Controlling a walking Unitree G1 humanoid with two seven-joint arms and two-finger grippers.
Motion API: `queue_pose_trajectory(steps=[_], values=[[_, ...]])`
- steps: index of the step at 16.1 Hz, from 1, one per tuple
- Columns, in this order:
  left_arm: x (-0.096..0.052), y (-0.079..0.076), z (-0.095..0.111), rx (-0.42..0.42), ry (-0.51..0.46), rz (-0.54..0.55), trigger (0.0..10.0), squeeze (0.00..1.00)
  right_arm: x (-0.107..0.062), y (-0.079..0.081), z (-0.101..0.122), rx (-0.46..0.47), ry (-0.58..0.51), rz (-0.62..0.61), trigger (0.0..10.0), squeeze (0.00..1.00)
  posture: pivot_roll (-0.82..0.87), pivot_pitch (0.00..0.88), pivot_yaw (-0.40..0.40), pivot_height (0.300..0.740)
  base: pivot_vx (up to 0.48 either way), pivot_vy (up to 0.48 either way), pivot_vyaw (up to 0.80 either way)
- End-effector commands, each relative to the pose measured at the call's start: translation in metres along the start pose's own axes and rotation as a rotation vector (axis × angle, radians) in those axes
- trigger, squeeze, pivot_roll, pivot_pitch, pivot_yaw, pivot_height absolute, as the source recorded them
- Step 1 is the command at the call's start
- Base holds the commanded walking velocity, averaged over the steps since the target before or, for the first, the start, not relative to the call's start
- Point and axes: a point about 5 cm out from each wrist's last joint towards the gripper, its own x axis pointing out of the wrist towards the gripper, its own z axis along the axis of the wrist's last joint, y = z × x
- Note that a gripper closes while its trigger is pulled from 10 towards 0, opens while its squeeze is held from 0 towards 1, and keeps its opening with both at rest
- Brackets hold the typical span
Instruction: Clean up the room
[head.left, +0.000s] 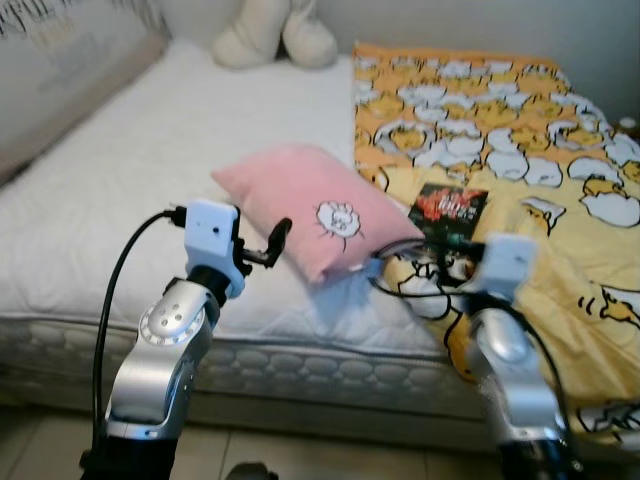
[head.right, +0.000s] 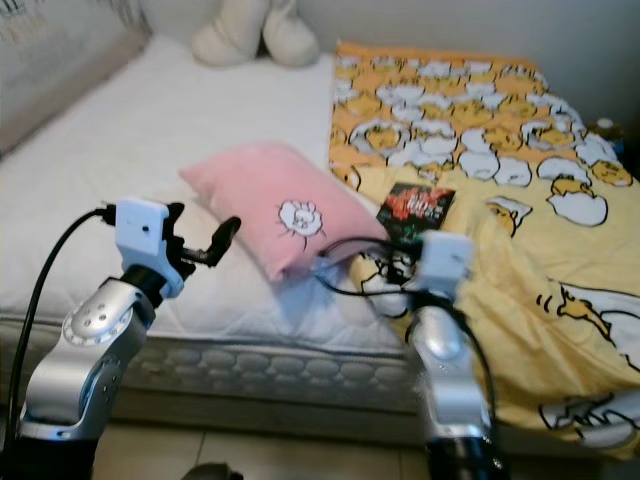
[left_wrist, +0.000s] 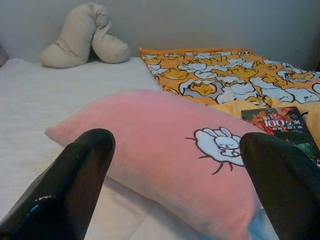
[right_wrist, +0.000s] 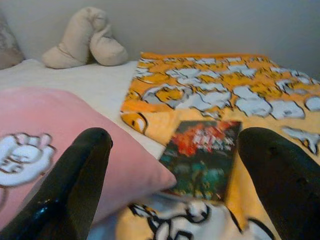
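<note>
A pink pillow (head.left: 310, 215) with a white rabbit drawing lies askew on the white bed (head.left: 150, 150) near its front edge. Just right of it a dark book (head.left: 447, 207) with a red cover picture rests on the yellow cartoon-print blanket (head.left: 520, 150). My left gripper (head.left: 272, 243) is raised at the pillow's near left end, open, with the pillow (left_wrist: 165, 155) between and beyond its fingers (left_wrist: 75, 185). My right gripper (right_wrist: 175, 180) is open too, held just short of the book (right_wrist: 202, 157), with its fingers (right_wrist: 70, 185) spread wide.
A beige plush cushion (head.left: 275, 32) sits at the head of the bed against the wall. A grey patterned pillow (head.left: 60, 70) leans at the far left. The blanket hangs over the mattress edge at the right. Tiled floor (head.left: 330, 455) lies below.
</note>
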Motion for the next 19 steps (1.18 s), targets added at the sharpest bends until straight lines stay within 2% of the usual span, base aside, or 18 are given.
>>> queue_pose_trajectory(steps=[1, 9, 15, 16, 19], values=[[0.002, -0.003, 0.005, 0.004, -0.026, 0.007, 10.0, 0.00, 0.003, -0.006, 0.000, -0.014, 0.002, -0.011, 10.0, 0.00, 0.06, 0.000, -0.021, 0.740, 0.480, 0.000, 0.00], [0.003, -0.005, 0.008, -0.007, -0.049, 0.027, 10.0, 0.00, 0.021, -0.013, 0.003, -0.033, 0.006, -0.003, 10.0, 0.00, 0.07, 0.000, -0.026, 0.740, 0.472, 0.000, 0.00], [0.000, -0.004, 0.008, -0.030, -0.055, 0.066, 10.0, 0.00, 0.028, -0.018, -0.001, -0.040, 0.032, 0.003, 10.0, 0.00, 0.08, 0.000, -0.026, 0.740, 0.256, 0.304, 0.00], [-0.001, -0.003, 0.010, -0.027, -0.059, 0.065, 10.0, 0.00, 0.040, -0.028, 0.000, -0.045, 0.047, -0.026, 10.0, 0.00, 0.09, 0.000, -0.023, 0.740, 0.000, 0.000, 0.00], [-0.006, 0.002, 0.013, -0.008, -0.053, 0.054, 10.0, 0.00, 0.067, -0.044, 0.003, -0.018, 0.110, -0.066, 10.0, 0.00, 0.13, 0.000, -0.003, 0.740, 0.000, 0.000, 0.00]])
